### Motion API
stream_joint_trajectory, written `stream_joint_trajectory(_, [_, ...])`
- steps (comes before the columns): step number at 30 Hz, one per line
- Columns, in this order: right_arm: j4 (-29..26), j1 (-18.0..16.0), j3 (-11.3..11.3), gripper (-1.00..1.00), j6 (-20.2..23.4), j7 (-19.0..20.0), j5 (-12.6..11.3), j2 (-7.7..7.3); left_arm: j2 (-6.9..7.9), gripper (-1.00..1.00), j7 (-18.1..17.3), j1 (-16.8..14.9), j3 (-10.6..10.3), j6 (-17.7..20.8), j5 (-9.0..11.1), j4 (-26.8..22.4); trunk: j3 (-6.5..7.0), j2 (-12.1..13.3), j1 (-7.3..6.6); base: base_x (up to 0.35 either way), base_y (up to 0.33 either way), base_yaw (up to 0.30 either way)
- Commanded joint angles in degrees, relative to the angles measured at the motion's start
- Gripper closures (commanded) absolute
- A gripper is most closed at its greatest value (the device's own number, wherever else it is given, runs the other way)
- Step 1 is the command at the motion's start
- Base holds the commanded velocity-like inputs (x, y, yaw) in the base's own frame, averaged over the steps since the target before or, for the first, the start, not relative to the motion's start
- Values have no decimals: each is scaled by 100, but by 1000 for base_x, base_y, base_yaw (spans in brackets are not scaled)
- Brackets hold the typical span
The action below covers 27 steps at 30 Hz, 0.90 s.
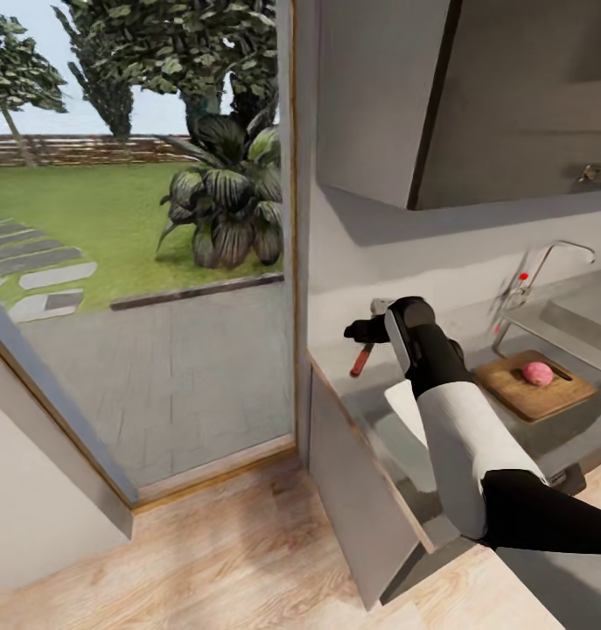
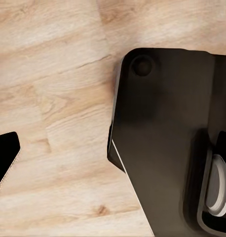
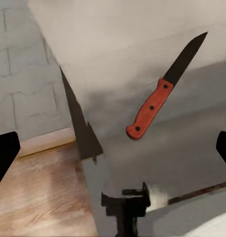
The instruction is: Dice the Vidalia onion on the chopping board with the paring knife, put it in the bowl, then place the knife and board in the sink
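Note:
The paring knife, red handle and dark pointed blade, lies flat on the grey countertop near its left end; its handle pokes out under my right gripper. My right gripper hovers open above the knife, fingers wide on either side and not touching it. The pinkish Vidalia onion rests whole on the brown chopping board, beside the sink. A corner of the white bowl shows behind my right forearm. My left gripper hangs open over the wooden floor.
A chrome tap with red knobs stands behind the sink. Wall cabinets hang above the counter. Left of the counter's end is a large glass door onto a paved patio. My dark base sits below the left gripper.

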Motion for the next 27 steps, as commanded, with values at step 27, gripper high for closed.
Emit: stream_joint_trajectory(27, [142,-6,-41,-100,15,36,65,-54,0,-100,0,2,-9,-7,32,16,-12,-11,6,119,84,-51])
